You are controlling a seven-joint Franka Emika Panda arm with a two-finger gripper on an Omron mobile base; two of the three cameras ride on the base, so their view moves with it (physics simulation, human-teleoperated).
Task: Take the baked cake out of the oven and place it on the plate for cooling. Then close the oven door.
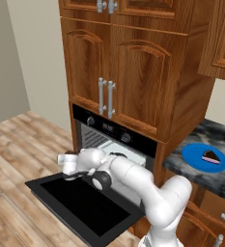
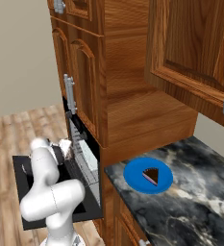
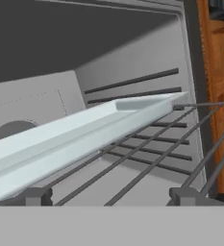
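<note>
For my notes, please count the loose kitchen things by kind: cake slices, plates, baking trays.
Cake slices: 1, the baked cake
Plates: 1, the plate
Baking trays: 1, the tray
Total: 3

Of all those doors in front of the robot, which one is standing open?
The black oven door is folded down flat below the oven. The wooden cabinet doors above, with vertical silver handles, are shut.

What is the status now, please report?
Gripper open, empty, at oven mouth. Cake on plate. Oven door down; arm above it.
</note>
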